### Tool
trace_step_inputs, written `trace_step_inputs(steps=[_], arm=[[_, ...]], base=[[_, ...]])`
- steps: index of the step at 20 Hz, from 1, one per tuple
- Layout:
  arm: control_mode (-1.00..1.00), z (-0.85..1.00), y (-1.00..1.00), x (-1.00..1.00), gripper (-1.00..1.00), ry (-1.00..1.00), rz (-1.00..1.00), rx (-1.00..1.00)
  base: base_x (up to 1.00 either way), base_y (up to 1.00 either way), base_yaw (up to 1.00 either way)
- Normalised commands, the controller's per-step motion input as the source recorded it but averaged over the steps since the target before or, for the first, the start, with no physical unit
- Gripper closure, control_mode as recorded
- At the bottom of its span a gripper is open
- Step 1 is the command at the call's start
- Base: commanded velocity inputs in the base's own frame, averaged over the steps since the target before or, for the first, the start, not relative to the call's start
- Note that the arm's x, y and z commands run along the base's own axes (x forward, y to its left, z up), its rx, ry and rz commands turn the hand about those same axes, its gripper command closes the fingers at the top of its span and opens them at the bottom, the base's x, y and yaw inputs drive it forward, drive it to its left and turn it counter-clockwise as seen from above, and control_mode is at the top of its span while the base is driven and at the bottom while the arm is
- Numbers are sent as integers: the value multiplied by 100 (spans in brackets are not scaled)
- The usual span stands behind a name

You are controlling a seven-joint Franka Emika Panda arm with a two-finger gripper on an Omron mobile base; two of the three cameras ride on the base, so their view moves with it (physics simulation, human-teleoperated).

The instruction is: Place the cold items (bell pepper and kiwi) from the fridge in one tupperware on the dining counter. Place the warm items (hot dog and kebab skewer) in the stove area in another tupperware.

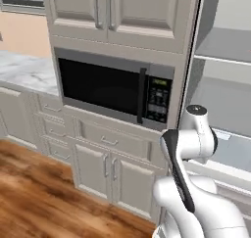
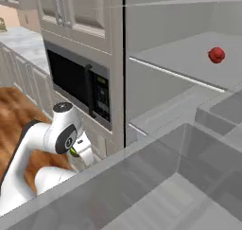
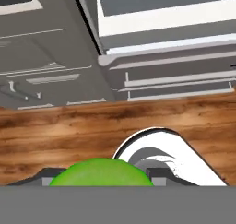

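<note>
**Green Kiwi Held in Gripper Beside Open Fridge**

Kiwi, bright green and rounded, seated between the two dark fingertips at the bottom of the hand view, bulging up above them and spanning the gap from one tip to the other. Gripper closed about halfway, jaws pressed against the kiwi's sides and carrying it. Beyond the kiwi, looking down: brown wooden floor, grey cabinet drawers and the fridge's lower drawers with their white edges.

From the right base view, a sliver of the same green tucked at the hand just under the arm's wrist joint, held low in front of the cabinet column, close to the edge of the open fridge. Inside the fridge, up on a grey shelf, a small red round item, well apart from the gripper and the kiwi; too small to identify. In the foreground, a clear-walled bin in the fridge, seen from above.

From the left base view, white arm folded in the lower right, its elbow raised in front of the fridge opening; hand hidden behind the arm's own body. Black built-in microwave set in the cream cabinet column, cupboard doors above it and drawers and doors below. Marble counter stretching away at far left, wooden floor below.
</note>
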Motion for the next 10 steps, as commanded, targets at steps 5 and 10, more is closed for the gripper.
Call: trace_step_inputs(steps=[5, 10], arm=[[100, 0, 0, 0, 100, 0, 0, 0], [100, 0, 0, 0, 100, 0, 0, 0]], base=[[7, 3, 84], [16, 5, 76]])
